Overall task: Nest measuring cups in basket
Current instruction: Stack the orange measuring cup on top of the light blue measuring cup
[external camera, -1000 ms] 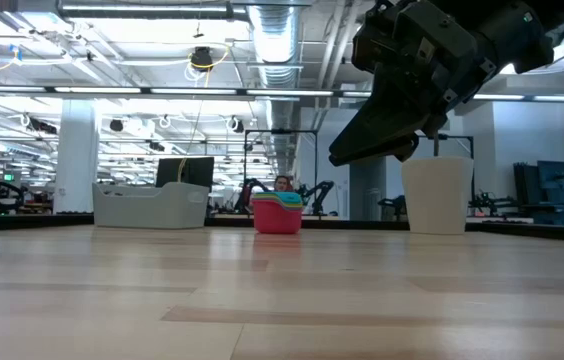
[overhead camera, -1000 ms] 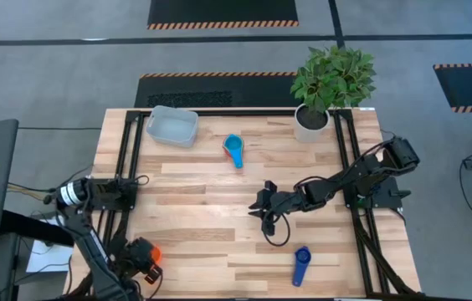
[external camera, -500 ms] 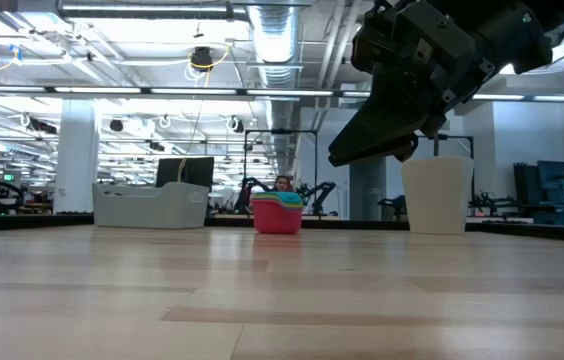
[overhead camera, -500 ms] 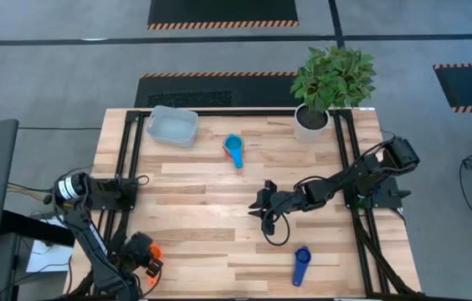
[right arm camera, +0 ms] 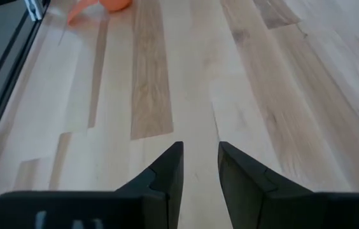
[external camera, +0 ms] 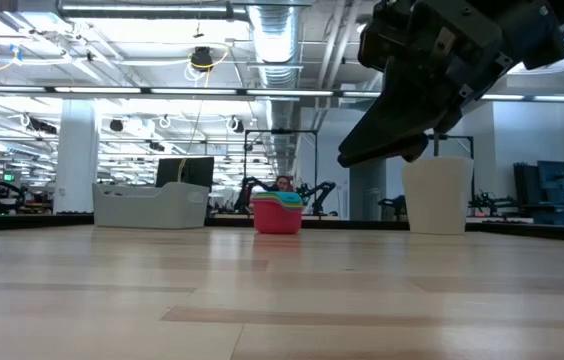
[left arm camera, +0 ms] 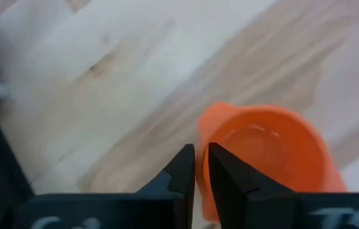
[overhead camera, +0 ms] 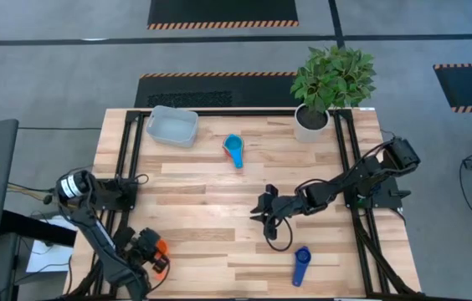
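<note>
An orange measuring cup [overhead camera: 161,248] sits near the table's near left corner, mouth up, with my left gripper [overhead camera: 147,252] shut on it. A nested stack of measuring cups [overhead camera: 233,150], red at the bottom and light blue on top [external camera: 277,213], stands at mid-table toward the far edge. A dark blue measuring cup [overhead camera: 301,264] lies near the near edge. The pale basket [overhead camera: 171,126] stands at the far left. My right gripper [overhead camera: 261,211] hovers open over mid-table, nothing between its fingers [right arm camera: 200,166]. My left gripper pinches the orange cup's wall at the rim [left arm camera: 201,137], one finger [left arm camera: 225,181] inside the bowl and the other [left arm camera: 181,170] outside it. The fingers come slanting down from the near left. I cannot tell whether the cup is clear of the table.
A white pot with a green plant [overhead camera: 311,122] stands at the far right corner. Black rails [overhead camera: 132,159] run along the table's left and right sides. Bare wood lies between the stack, the basket and the grippers.
My left gripper has shifted a little toward the table's right edge at the orange cup, which now shows more fully beside it. My right gripper has drifted slightly toward the table's right edge.
</note>
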`<state>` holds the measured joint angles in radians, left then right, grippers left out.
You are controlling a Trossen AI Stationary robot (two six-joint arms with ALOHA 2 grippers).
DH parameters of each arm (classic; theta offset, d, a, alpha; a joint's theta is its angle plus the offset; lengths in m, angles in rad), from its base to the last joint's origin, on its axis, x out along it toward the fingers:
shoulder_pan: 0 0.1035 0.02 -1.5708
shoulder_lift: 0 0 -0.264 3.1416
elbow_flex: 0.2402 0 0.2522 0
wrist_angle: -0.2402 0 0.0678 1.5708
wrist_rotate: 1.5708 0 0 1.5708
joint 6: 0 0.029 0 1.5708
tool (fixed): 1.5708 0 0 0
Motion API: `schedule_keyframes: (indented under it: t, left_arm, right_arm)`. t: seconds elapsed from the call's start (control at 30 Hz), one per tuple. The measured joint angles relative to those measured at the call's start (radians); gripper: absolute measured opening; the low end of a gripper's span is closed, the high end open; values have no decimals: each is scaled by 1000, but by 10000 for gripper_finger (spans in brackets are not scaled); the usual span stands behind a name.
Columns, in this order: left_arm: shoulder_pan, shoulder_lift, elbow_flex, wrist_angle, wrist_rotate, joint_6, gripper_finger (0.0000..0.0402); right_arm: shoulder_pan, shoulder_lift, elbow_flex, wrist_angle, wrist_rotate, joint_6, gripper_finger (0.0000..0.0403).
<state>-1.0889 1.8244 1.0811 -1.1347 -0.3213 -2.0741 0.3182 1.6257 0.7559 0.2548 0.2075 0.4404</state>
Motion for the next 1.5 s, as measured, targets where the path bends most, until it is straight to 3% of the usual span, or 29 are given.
schedule_keyframes:
  t: [0.4,0.6,0.93,1.23,1.33,1.5]
  left_arm:
    - [184,-2,3,8,71,63,7]
    - [298,-2,3,9,-25,129,3]
    - [549,-64,3,189,-174,491,1]
    - [796,-164,3,461,-431,782,0]
    - [893,-185,3,581,-424,946,0]
    - [1067,-206,3,741,-308,1115,0]
  right_arm:
    - [3,-2,0,0,0,31,115]
    - [21,-33,0,-16,15,40,88]
    - [99,-147,0,-230,238,88,48]
    - [139,-153,0,-335,307,161,40]
    - [139,-148,-1,-347,344,162,41]
    - [129,-148,0,-340,366,162,38]
